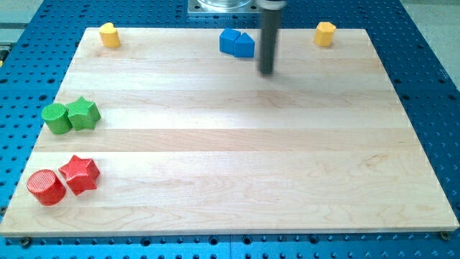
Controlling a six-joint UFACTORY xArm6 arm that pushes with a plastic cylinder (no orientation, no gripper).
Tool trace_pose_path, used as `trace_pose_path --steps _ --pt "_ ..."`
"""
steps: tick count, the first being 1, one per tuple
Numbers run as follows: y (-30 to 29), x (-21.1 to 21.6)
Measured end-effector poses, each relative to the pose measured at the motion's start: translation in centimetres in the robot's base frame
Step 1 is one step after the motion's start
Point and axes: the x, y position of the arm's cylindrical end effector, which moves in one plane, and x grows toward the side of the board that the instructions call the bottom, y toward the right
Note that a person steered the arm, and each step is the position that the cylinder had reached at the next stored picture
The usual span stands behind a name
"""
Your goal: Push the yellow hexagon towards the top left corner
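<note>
The yellow hexagon (108, 34) sits at the counter's (237, 165) upper right, while the tip (267, 71) stands well apart at upper centre, just right of the blue blocks (236, 43). No gripper exists, only a bare rod. Probably light, rigid and easily slid, the hexagon should be pushed squarely against its right face.

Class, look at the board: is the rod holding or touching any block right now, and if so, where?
Nothing is held. My tip rests apart from all blocks, just right of the blue blocks.
</note>
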Motion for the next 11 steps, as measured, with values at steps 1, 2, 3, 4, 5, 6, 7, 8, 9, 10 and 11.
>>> trace_pose_path --steps 1,2,3,4,5,6,7,8,9,10,11 --pt "13.0 -4.4" --pt "18.3 -11.2" --pt "10.8 -11.6" --pt "0.4 -4.5" --pt "-0.7 -2.1" --pt "-0.5 -5.3" --pt "-9.6 -2.7" --pt "-15.8 2.5" --pt "-5.6 2.4" --pt "1.5 4.2" --pt "-3.8 7.1"
